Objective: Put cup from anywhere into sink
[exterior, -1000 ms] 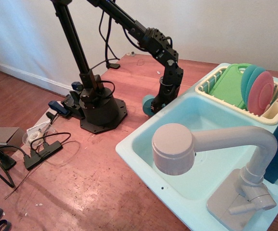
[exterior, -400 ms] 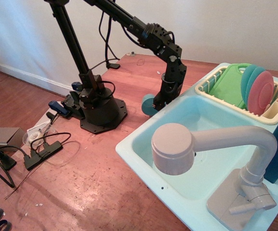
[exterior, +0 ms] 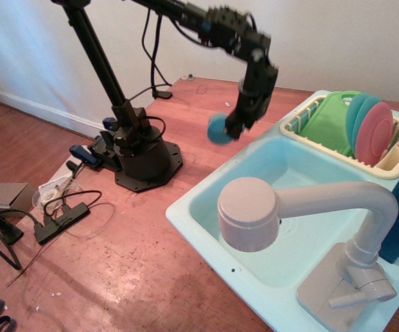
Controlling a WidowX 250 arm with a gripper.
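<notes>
while the black jointed robot arm (exterior: 185, 17) reaches in from the upper left of the frame and bends down near the top centre, its gripper (exterior: 235, 124) is clamped on the small teal-blue plastic cup (exterior: 219, 128), which hangs in the air just above and to the left of the upper left corner of the large pale aqua plastic toy sink (exterior: 206, 200). the cup is clear of the reddish-brown wooden tabletop (exterior: 116, 263) and is not over the basin. the sink fills the lower right of the frame, with a grey-beige plastic faucet (exterior: 303, 214) whose round head hangs over the basin. at the upper right sits a cream plastic dish rack (exterior: 303, 124) holding a green board (exterior: 327, 121), a teal round plate (exterior: 357, 114) and a pink round plate (exterior: 375, 135). the arm's black base (exterior: 140, 162) stands at centre left, with black cables (exterior: 61, 214) beside it.
</notes>
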